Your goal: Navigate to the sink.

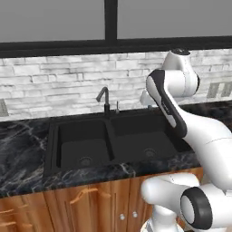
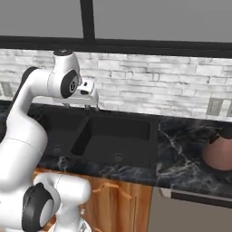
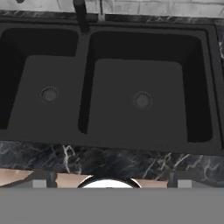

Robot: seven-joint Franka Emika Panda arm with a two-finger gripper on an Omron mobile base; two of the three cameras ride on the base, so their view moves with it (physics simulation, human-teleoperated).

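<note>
The sink [image 1: 110,140] is a wide matte-black double basin set in the black marble counter, straight ahead of the base. Each bowl has a round drain. A dark gooseneck faucet [image 1: 105,97] stands at the back, behind the divider. My gripper [image 2: 82,107] hangs above the sink [image 2: 118,127], pointing down, open, with nothing between its fingers. In the hand view both bowls of the sink [image 3: 85,78] spread out below, the faucet [image 3: 80,15] base is at the top, and the fingertips [image 3: 39,183] sit far apart at the bottom.
Black marble counter [image 1: 22,149] runs left and right of the sink over wooden cabinets [image 1: 90,204]. A copper kettle [image 2: 219,152] stands on the counter at the right. A white brick wall with outlets [image 2: 213,106] and a window rise behind.
</note>
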